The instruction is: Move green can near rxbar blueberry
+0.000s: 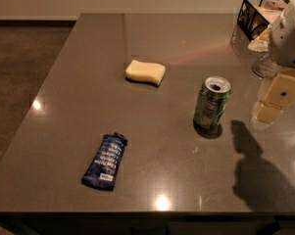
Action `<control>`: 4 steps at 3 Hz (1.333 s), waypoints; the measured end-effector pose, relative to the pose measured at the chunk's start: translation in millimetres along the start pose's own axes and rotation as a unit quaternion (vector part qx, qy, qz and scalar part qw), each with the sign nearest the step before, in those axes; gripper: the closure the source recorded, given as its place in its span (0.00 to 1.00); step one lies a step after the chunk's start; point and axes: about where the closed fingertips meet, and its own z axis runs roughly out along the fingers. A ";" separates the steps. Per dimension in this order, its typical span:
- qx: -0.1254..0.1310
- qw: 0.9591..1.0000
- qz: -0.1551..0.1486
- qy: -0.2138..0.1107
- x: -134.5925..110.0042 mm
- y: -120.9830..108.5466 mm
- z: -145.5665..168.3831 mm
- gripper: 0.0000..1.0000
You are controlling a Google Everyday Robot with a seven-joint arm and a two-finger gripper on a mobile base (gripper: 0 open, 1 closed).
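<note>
The can [211,103] stands upright right of centre on the grey worktop [78,82], its top opened. The bar [105,161] lies flat at lower left, well apart from the can. A pale sponge [145,72] lies at upper centre. The gripper [270,112] hangs at the right edge, near the can but apart from it. A black wire basket [250,16] sits at upper right. A shadow [255,175] falls at lower right.
</note>
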 end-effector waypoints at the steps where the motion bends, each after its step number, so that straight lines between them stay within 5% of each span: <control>1: 0.000 1.000 0.000 0.000 0.0 0.0 0.0 0.00; 4: -0.032 0.994 0.055 -0.086 -8.7 -25.0 38.4 0.00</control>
